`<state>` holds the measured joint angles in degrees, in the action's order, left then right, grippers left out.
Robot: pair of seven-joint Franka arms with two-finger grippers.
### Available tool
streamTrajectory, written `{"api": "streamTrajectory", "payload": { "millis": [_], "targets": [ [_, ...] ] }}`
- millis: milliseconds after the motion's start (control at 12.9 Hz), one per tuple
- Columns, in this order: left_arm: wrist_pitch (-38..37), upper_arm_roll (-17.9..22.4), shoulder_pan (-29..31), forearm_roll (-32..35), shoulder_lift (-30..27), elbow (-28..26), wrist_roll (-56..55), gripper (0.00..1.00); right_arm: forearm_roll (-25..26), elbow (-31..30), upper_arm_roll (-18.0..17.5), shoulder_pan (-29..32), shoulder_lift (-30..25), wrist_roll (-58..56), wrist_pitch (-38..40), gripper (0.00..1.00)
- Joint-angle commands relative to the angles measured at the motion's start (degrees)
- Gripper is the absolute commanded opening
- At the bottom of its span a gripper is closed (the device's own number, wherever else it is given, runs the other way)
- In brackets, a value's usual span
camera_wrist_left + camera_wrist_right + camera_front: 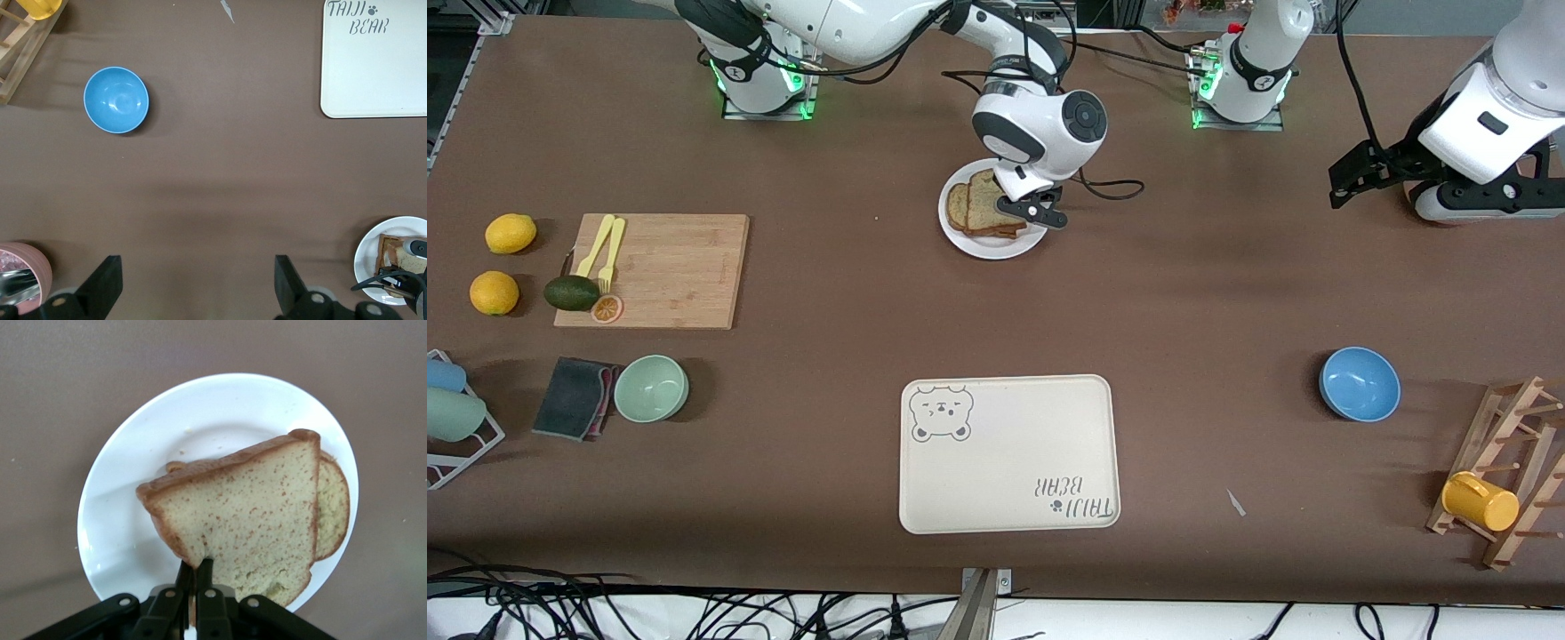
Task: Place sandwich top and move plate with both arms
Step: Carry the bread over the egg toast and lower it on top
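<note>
Fingers [195, 577] of the right gripper [1030, 206], pressed together on one crust edge of the tan speckled bread slice with a darker brown crust, the sandwich top [250, 517]. The slice extends away from the fingertips over the small round white plate with a raised rim [220, 413], with another slice [333, 507] showing from under its edge away from the fingers. From the front camera, the plate [960, 236] sits on the brown table [1227, 293] directly below the right gripper, with the bread [974, 206] stacked on it. The cream rectangular tray with a bear print [1009, 453] lies well apart from these fingers, nearer to the front camera.

Fingers [290, 283] of the left gripper [1356, 182] stand spread wide with bare table between them; this arm waits at its own end of the table. A blue round bowl [116, 100] lies ahead of the fingertips, and a pink cup [23, 277] sits just beside one finger.
</note>
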<state>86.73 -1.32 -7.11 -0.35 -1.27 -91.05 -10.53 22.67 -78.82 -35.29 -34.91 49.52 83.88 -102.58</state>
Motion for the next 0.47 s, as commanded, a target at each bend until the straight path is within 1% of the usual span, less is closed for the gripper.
{"api": "streamTrajectory", "payload": {
  "millis": [0, 78, 388],
  "targets": [
    [-0.42, -0.35, -0.18, 1.41, 0.21, 1.22, -0.20, 1.00, 0.53, 1.31, -0.14, -0.24, -0.29, 1.03, 1.15, 0.99],
    [-0.42, -0.35, -0.18, 1.32, 0.30, 1.22, -0.20, 1.00, 0.88, -0.18, 0.30, -0.24, -1.35, 0.85, 0.81, 1.00],
    [-0.51, -0.35, -0.18, 1.23, 0.21, 1.22, -0.28, 1.00, 0.28, -3.87, 4.95, -0.07, -6.00, -1.17, -5.07, 1.00]
  ]
}}
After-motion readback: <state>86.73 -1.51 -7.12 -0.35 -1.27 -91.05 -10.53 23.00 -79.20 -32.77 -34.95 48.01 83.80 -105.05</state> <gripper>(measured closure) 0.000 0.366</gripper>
